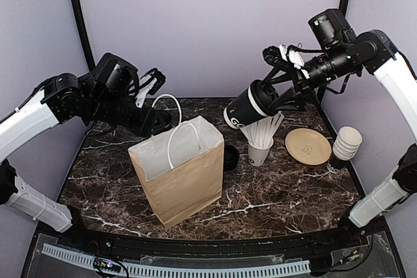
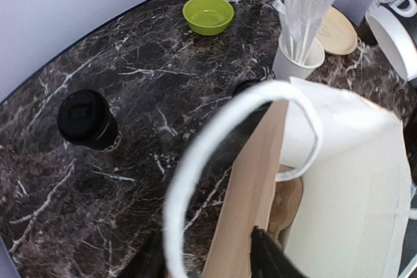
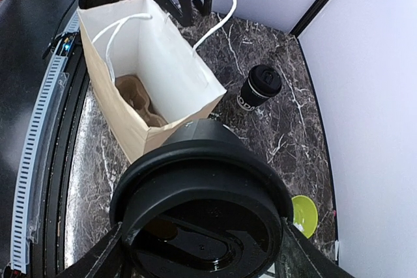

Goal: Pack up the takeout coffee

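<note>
Coffee cup (image 1: 251,105) sits tilted inside right hand (image 1: 267,96).

Checking my feed: the dark marble table (image 1: 273,193) has a white cup of wrapped straws (image 1: 260,151), with a round tan plate (image 1: 307,146) just right of it. Next comes a stack of lidless cups (image 1: 344,144) near the right edge. There's a little lime-green bowl (image 2: 208,14) toward the back wall.

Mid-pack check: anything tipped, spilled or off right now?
The takeout coffee in the right gripper is steeply tilted, not upright, its base toward the paper bag. Its lid is on; no spill shows.
</note>
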Controlling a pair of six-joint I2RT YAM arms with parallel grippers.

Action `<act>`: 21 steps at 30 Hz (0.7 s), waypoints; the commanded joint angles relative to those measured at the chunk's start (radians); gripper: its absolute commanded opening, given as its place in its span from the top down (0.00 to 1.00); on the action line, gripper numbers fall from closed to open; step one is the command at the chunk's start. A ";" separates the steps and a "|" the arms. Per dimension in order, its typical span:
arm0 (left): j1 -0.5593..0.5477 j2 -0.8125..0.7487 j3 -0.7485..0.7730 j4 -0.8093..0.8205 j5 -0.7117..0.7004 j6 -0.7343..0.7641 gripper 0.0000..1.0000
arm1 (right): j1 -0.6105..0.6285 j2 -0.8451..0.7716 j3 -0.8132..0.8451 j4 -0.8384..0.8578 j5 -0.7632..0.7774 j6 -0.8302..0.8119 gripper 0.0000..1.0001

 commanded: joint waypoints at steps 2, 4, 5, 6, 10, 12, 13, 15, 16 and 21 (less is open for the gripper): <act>0.031 -0.032 0.042 0.081 0.015 0.095 0.91 | 0.006 0.022 0.075 0.115 -0.096 0.076 0.41; 0.034 -0.041 0.051 0.108 0.032 0.129 0.99 | 0.022 0.042 0.091 0.153 -0.091 0.108 0.42; 0.034 -0.044 0.057 0.118 0.048 0.146 1.00 | 0.032 0.055 0.100 0.164 -0.086 0.121 0.43; 0.034 -0.046 0.059 0.138 0.085 0.151 1.00 | 0.043 0.072 0.111 0.172 -0.081 0.131 0.43; 0.034 -0.028 0.062 0.164 0.226 0.143 1.00 | 0.090 0.150 0.178 0.179 -0.065 0.168 0.44; 0.034 -0.018 0.052 0.167 0.263 0.124 1.00 | 0.119 0.178 0.197 0.183 -0.052 0.177 0.44; 0.034 -0.018 0.041 0.168 0.269 0.120 1.00 | 0.136 0.188 0.201 0.184 -0.043 0.179 0.44; 0.033 -0.022 0.025 0.171 0.283 0.108 1.00 | 0.174 0.201 0.200 0.185 -0.014 0.178 0.44; 0.033 -0.029 0.021 0.171 0.289 0.099 1.00 | 0.203 0.205 0.197 0.180 0.002 0.173 0.44; 0.033 -0.068 -0.007 0.183 0.300 0.068 1.00 | 0.301 0.177 0.123 0.196 0.104 0.153 0.44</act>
